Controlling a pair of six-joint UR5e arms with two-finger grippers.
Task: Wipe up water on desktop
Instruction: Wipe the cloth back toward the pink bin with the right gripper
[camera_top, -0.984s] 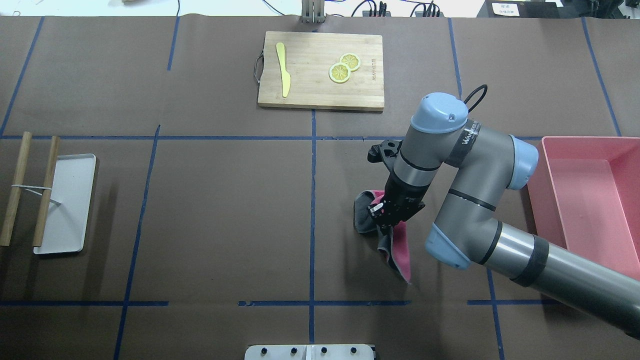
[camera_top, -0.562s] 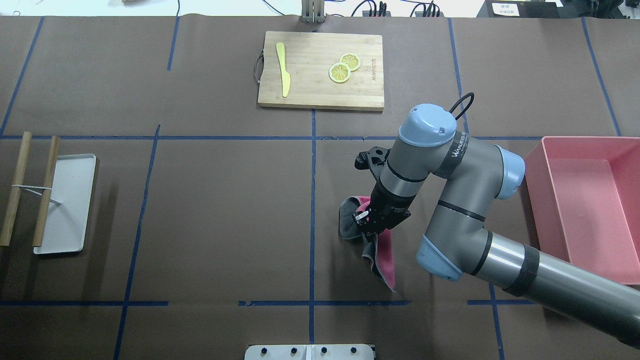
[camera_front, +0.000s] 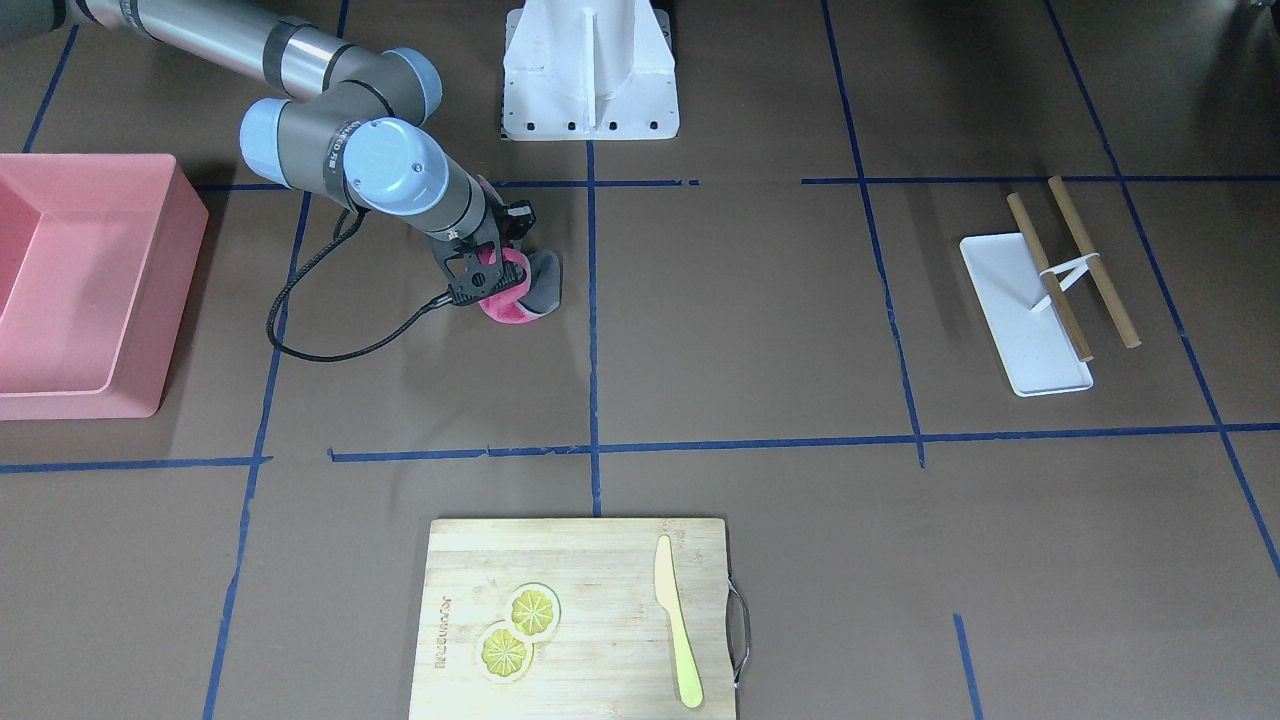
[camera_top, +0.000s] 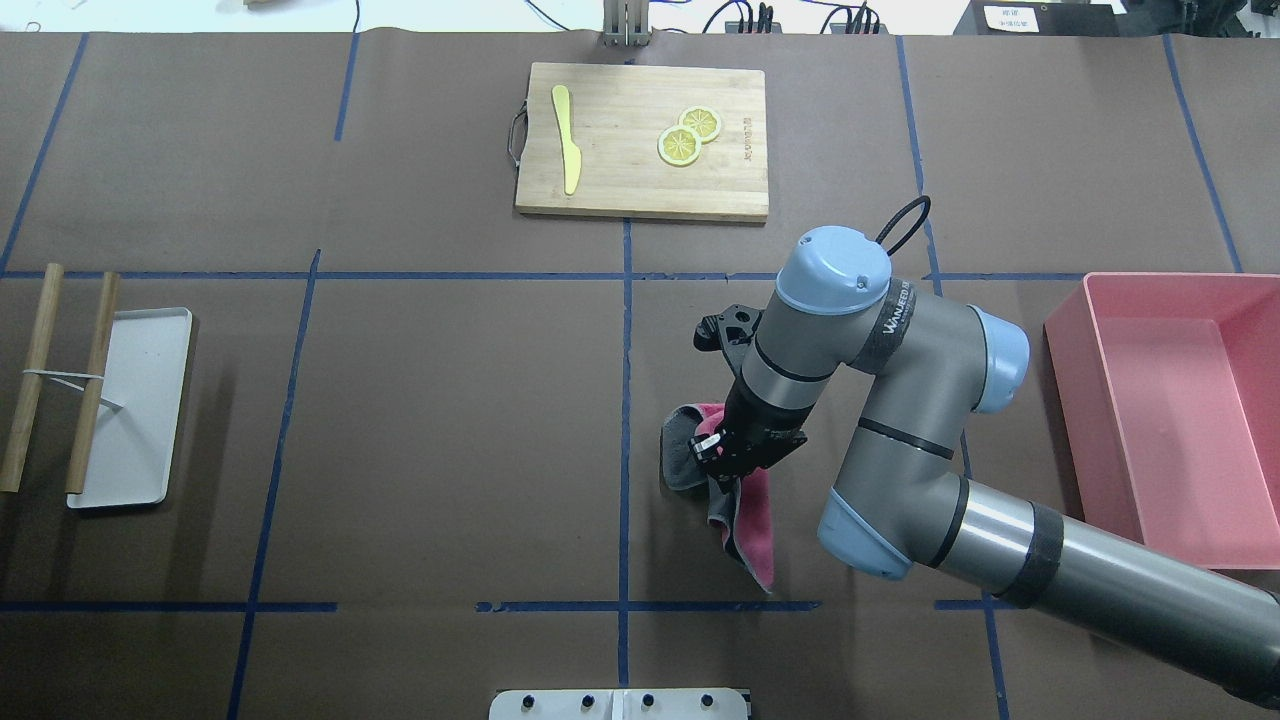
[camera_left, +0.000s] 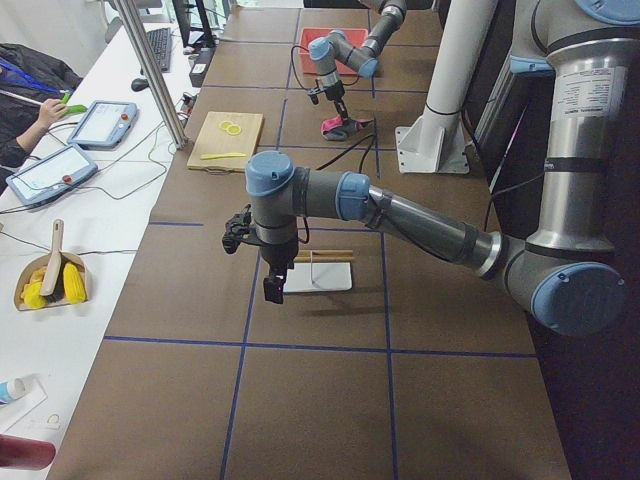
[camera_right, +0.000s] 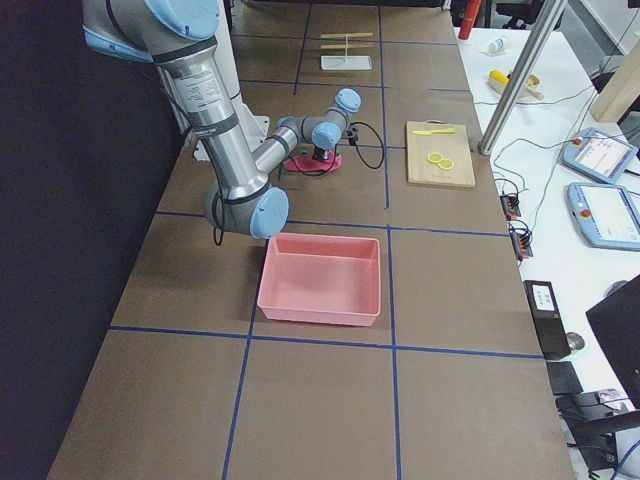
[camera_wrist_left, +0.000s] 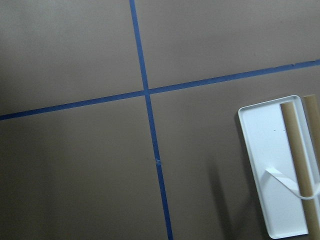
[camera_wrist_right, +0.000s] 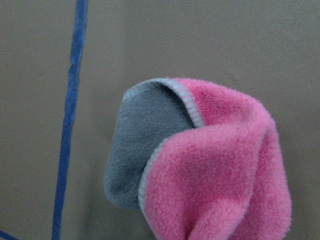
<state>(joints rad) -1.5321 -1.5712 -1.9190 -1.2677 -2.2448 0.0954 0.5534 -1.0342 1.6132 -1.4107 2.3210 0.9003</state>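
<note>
While the right jaws are pinching shut on the bunched top of the pink-and-grey cloth (camera_top: 752, 520), the fleece is drooping from them and trailing onto the tabletop (camera_top: 450, 420), just right of the central blue tape line (camera_top: 625, 400). Judging by how it is folding over itself in the right wrist view, the cloth is behaving as something light, soft and floppy. It is likely crumpling rather than spreading, and turning heavier and clingier once wet, so a hold on a gathered fold near one edge is looking like the sensible grip. The tabletop is stretching wide, flat and matte across every view, looking stiff and slightly grippy, and no wet patch is showing clearly on it. The right arm (camera_top: 900, 340) is bending low over the spot, its black cable (camera_front: 270, 325) looping onto the surface beside it, where a wide sweep could be snagging it. A pink bin (camera_top: 1180, 420) is sitting near on the right, and a cutting board (camera_top: 630, 170) with a yellow knife (camera_top: 568, 150) and lemon slices (camera_top: 680, 146) is resting well apart at the far edge. A white tray (camera_top: 135, 420) with two wooden sticks (camera_top: 33, 375) is lying far to the left, where the left arm (camera_left: 400, 210) is hovering. Whether the left jaws are open or closed I cannot tell. None of these is touching the cloth.
</note>
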